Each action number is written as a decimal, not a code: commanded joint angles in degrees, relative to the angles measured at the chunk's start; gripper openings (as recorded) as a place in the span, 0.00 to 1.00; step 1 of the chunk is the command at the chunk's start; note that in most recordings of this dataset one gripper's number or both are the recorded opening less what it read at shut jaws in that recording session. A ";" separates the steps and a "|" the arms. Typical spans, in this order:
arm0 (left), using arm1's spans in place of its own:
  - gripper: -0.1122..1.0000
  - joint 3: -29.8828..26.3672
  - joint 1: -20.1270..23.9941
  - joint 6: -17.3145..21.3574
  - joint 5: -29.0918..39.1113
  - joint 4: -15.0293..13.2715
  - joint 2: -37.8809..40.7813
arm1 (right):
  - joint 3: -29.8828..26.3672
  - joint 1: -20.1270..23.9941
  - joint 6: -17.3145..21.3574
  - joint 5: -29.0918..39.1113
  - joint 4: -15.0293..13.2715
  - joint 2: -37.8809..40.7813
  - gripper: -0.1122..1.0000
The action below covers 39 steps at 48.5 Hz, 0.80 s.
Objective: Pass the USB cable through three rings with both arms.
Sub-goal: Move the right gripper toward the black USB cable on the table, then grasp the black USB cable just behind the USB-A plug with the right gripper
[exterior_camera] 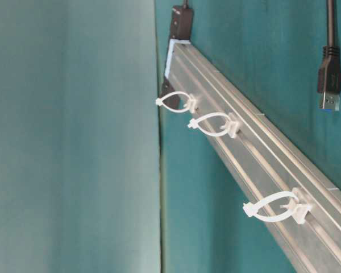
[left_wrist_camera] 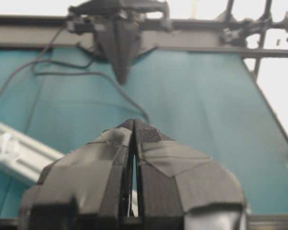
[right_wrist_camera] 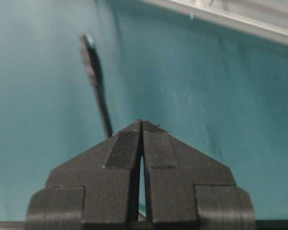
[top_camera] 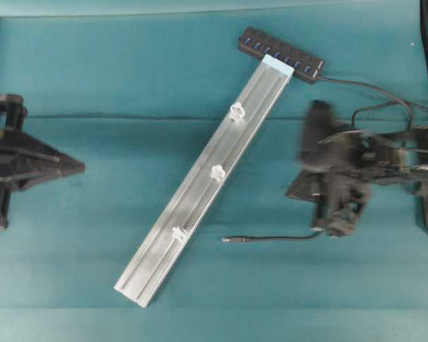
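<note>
Thin black USB cable [top_camera: 271, 239] lying on teal cloth [top_camera: 93, 235], beside long silver aluminium rail [top_camera: 200, 189] carrying three translucent white rings [top_camera: 217, 172]. Black multi-port hub [top_camera: 280, 54] at rail's far end. Left gripper [top_camera: 80, 167] closed, empty, well apart. Right gripper [right_wrist_camera: 142, 123] closed, just above cable.

No readable text, label or number shows anywhere.

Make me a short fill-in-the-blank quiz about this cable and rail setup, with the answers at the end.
1. The rail carries ___ white rings.
2. The cable's free plug lies on the cloth, threaded through ___ of the rings.
3. The hub sits at the rail's ___ end in the overhead view.
4. The left hand is ___.

Answers: three; none; top; shut
</note>
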 commanded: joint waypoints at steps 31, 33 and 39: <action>0.09 -1.85 1.14 0.44 0.00 0.09 -1.41 | -11.78 3.87 -6.06 7.82 -1.41 14.94 0.26; 0.09 -1.85 1.23 0.44 0.00 0.18 -1.41 | -11.87 4.04 -6.77 8.00 -1.41 15.21 0.34; 0.09 -1.85 1.58 0.44 0.00 0.18 -1.41 | -12.04 4.48 -7.82 8.09 -1.67 16.17 0.66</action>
